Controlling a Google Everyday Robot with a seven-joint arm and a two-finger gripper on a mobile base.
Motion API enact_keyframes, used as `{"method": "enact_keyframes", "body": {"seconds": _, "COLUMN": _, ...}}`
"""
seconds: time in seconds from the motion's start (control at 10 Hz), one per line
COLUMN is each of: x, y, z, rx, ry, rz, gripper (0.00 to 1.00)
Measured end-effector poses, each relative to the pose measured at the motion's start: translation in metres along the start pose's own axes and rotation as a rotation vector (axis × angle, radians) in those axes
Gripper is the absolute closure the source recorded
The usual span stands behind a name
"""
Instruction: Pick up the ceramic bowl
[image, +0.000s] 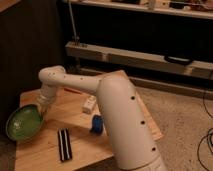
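The ceramic bowl (22, 123), round, green and glossy with a paler rim, is at the left end of the wooden table (131, 107), tipped up with its left side past the table edge. My gripper (41, 110) hangs from the white arm (112, 107) at the bowl's right rim and is shut on that rim.
A black rectangular block (64, 144) lies near the table's front edge. A blue object (96, 123) and a small white object (89, 105) sit mid-table beside the arm. A dark wall stands at the left, a metal rail and shelves (150, 56) behind, and cables (205, 145) lie on the floor at right.
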Motion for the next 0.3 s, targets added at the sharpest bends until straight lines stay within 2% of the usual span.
{"method": "enact_keyframes", "body": {"seconds": 0.3, "x": -0.006, "y": -0.027, "z": -0.063, "rx": 0.041, "ry": 0.081, "rz": -0.074, "gripper": 1.0}}
